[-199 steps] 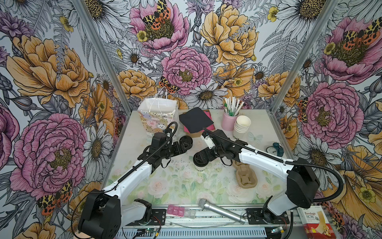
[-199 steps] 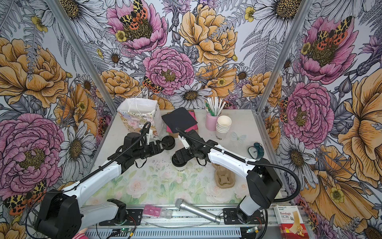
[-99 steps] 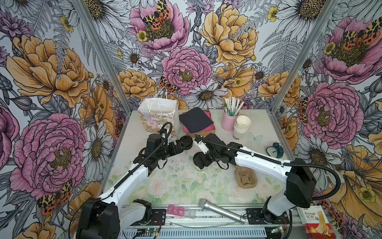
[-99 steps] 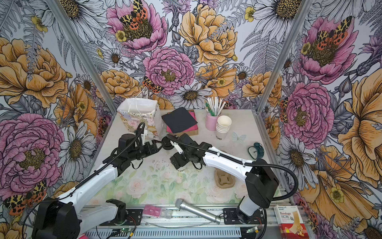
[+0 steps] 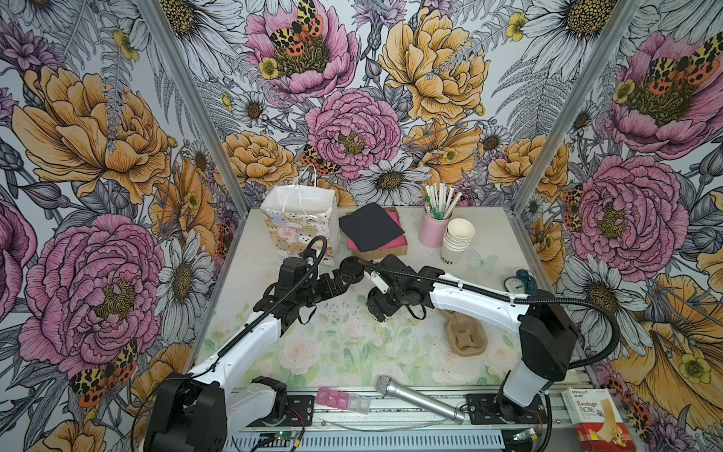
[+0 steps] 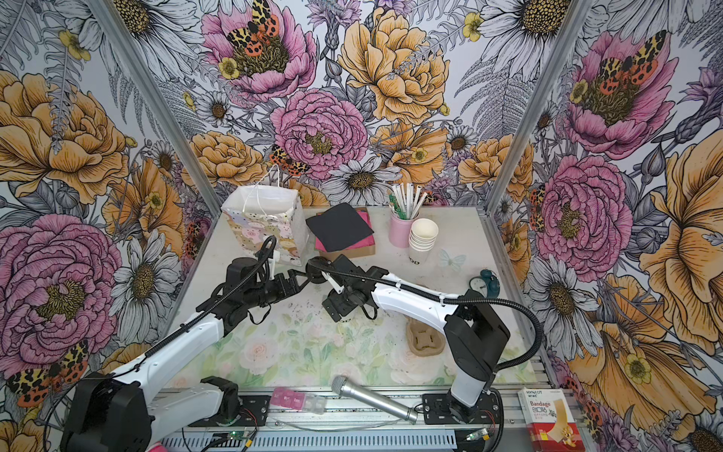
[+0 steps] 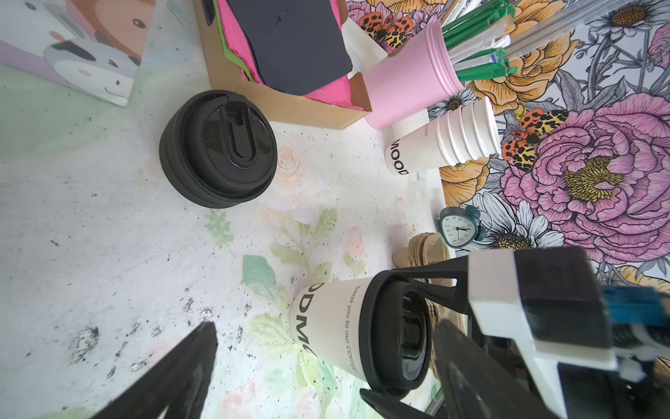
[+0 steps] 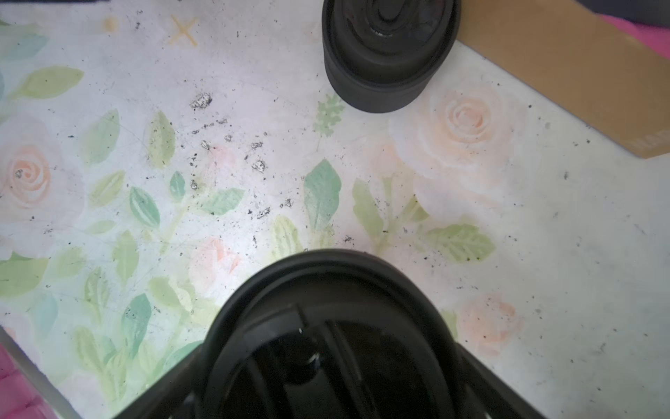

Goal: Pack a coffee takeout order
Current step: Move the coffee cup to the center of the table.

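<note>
Since a second ago: my right elbow swung inward, wrist stayed over cup (image 7: 326,328); left jaws eased slightly wider. Cup upright on table (image 5: 332,352), black lid (image 8: 326,290) seated on it. My right gripper (image 7: 382,332) straddles that lid, jaws at full spread, fingers right beside rim, contact unclear. My left gripper (image 5: 339,278) beside cup, toward bag (image 5: 301,231): wide, empty. Just beyond cup: stack of spare lids (image 5: 351,268). Farther beyond cup: black napkin (image 5: 369,227) atop pink napkins (image 7: 328,92) in box (image 7: 290,105).
</note>
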Motion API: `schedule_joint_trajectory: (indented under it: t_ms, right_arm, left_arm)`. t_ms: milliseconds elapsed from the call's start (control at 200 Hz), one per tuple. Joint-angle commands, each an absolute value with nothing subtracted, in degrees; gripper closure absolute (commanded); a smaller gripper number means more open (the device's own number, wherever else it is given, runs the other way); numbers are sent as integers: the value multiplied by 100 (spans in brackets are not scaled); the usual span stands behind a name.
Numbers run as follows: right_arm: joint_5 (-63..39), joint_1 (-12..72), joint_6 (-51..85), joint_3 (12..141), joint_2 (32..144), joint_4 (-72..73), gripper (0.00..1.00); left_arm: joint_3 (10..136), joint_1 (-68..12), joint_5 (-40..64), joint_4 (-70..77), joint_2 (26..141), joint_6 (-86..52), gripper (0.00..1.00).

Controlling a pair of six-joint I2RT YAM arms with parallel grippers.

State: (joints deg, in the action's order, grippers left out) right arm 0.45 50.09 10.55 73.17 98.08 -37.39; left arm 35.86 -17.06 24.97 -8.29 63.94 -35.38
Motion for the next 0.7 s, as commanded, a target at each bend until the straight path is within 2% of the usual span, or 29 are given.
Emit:
schedule_joint_trajectory:
  t_ms: [0,180,520,695]
  right_arm:
    - [110,5071,962,7519,9922,-3779,2]
    - [178,5046,872,7427,9850,-3771,15]
    - [186,4576,697,7191,9552,-3753,16]
    - [183,3885,511,7194,9588,-3753,16]
  left_arm:
    - [3499,-1692,2585,-703,6325,-3428,6]
    - [3450,-1683,2590,-672,6311,-3428,5]
    - [3411,-1661,2591,-632,6303,-3437,6]
    - [3400,-1633,2584,-634,6243,-3445,5]
